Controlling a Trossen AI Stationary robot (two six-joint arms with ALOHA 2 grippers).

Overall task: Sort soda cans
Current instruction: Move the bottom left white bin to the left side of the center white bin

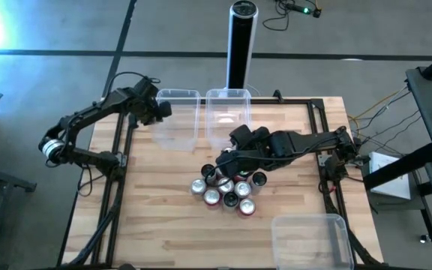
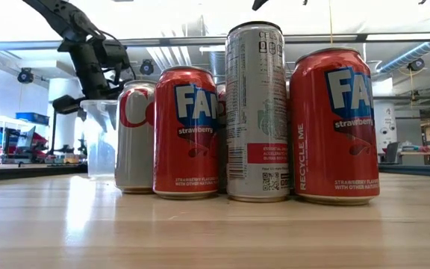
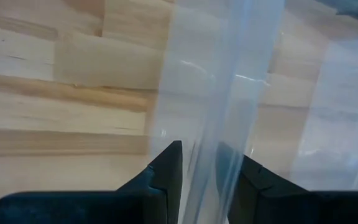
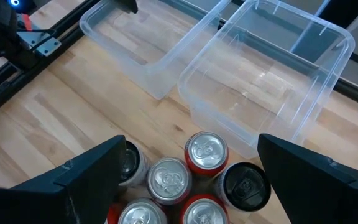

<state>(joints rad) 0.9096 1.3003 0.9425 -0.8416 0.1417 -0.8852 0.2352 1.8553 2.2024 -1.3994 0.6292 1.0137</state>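
Soda cans (image 1: 227,190) — a tight cluster standing upright near the middle of the wooden table (image 1: 163,225), silver and black tops up; bodies red and silver. In the low view four front cans show: a silver-and-red can (image 2: 134,136), a red strawberry can (image 2: 187,131), a taller silver can (image 2: 256,112) and a second red strawberry can (image 2: 336,125), touching or just beside one another.

Right gripper (image 1: 227,159) — hangs over the far edge of the cluster, fingers spread wide with nothing between them; its wrist view looks down on several can tops (image 4: 206,151) between the two dark fingers (image 4: 86,180).

Left gripper (image 1: 163,109) — at the near-left wall of the left clear bin (image 1: 178,120), jaws narrowly open around that thin plastic wall (image 3: 222,124), as its wrist view shows.

Middle clear bin (image 1: 226,116) — just beside the left bin, at the table's far edge, beyond the cans.

Third clear bin (image 1: 310,240) — at the near right corner, well apart from the cans.

Tall black-and-silver cylinder post (image 1: 240,45) — off the table, behind the two far bins.
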